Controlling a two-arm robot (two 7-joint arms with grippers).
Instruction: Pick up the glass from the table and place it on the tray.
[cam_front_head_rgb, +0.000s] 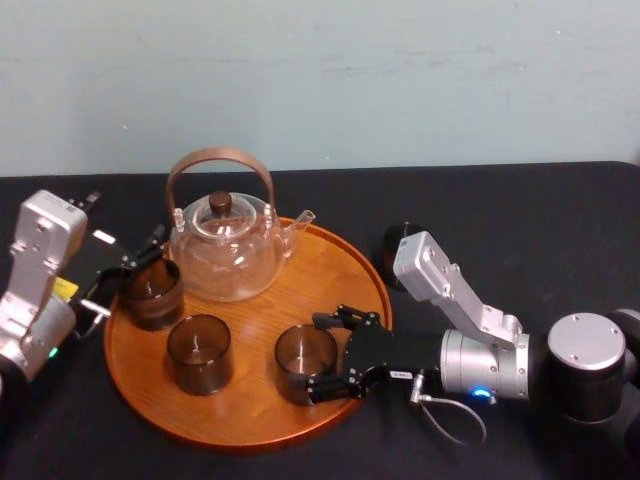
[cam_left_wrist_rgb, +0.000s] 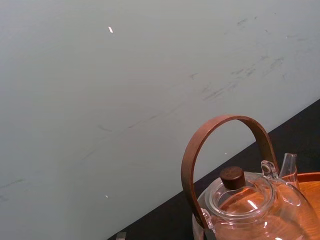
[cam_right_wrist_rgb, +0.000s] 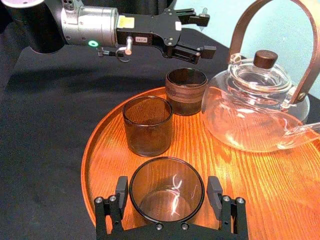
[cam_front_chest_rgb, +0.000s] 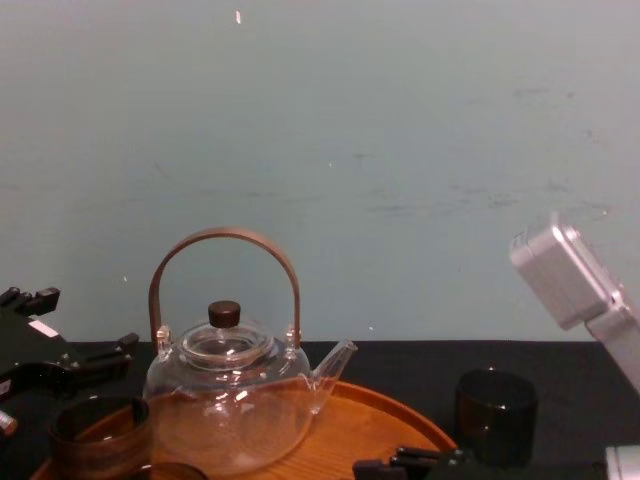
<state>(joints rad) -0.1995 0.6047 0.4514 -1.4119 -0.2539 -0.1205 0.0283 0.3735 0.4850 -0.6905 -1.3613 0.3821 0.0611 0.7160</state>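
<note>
The glass (cam_right_wrist_rgb: 167, 200) stands upright on the tray (cam_front_head_rgb: 340, 265), in the lower middle of the head view, just inside the rim's right edge. The right end effector (cam_front_head_rgb: 318, 358) is open around it, a pad to each side, held low and level, probably so it cannot tip on the wood. Placing looks all but done. The left end effector (cam_right_wrist_rgb: 204, 34) hangs released over a squat cup (cam_front_head_rgb: 152, 292) at the tray's left, beside the teapot (cam_front_head_rgb: 225, 250). Another dark cup (cam_front_chest_rgb: 495, 415) sits on the bench (cam_front_head_rgb: 520, 215).
</note>
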